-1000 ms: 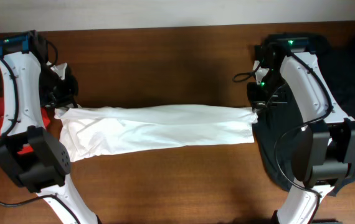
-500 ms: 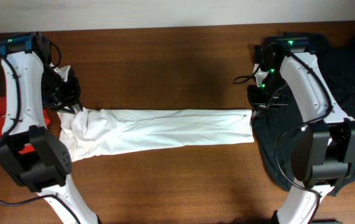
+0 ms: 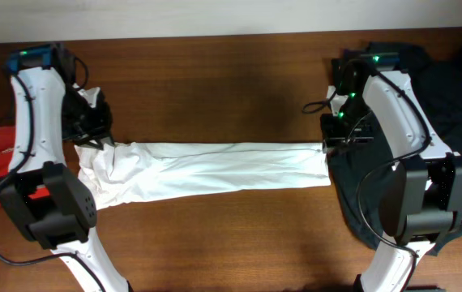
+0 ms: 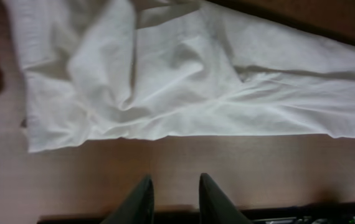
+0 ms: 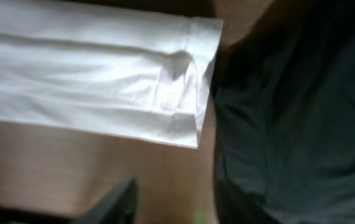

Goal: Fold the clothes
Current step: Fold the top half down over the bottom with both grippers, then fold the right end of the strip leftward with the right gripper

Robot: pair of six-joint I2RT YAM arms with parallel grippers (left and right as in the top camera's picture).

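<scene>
Overhead, white T-shirt (image 3: 215, 166) in long band, left pincer (image 4: 175, 182) apart, right pincer (image 3: 327, 144) state unclear

the shirt (image 3: 215, 166) is laid lengthwise across the table (image 3: 215, 81), left to right; a second garment (image 3: 458, 89) is spread just beside its right end, a small cloth (image 3: 0, 152) is set near its left end

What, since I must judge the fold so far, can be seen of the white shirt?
The white shirt is soft, cotton-looking cloth, folded lengthwise into a long band that lies flat across the brown table. Its left end is wider and rumpled. Its right end is smooth, with a stitched hem that meets a black garment. No print shows. The left tool hovers open beside the shirt's long edge, not touching it.
</scene>
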